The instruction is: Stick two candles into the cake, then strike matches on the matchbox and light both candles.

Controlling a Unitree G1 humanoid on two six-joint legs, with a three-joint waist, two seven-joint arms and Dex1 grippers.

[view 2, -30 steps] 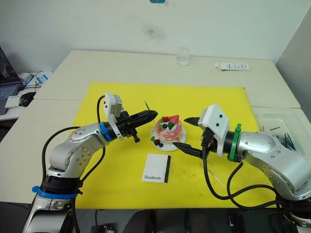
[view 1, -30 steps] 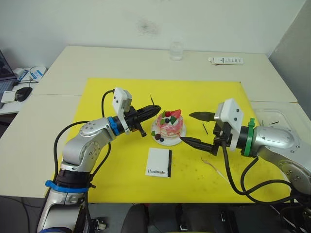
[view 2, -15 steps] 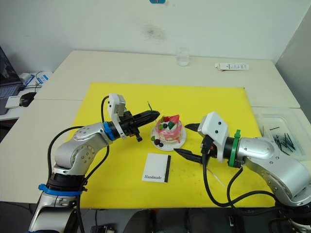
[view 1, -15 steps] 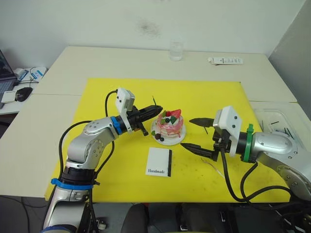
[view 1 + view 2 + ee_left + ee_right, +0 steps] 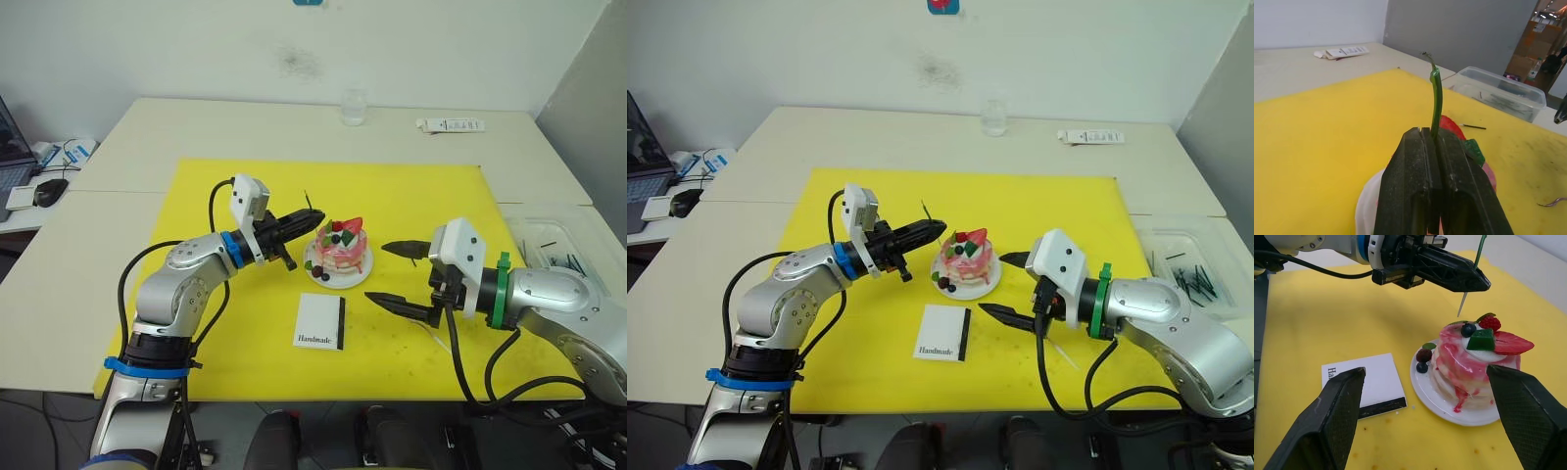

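Green candle [image 5: 1436, 93] pinched upright in left jaws (beside cake [image 5: 342, 252]).

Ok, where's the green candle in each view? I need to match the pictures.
Left eye view: the green candle sticks up from the left gripper, just left of the cake.
Right eye view: same spot, left of the cake.
Left wrist view: rises between the shut fingers, cake behind.
Right wrist view: its pale end pokes below the left gripper, near the cake's top.
Shared landmark: the cake.
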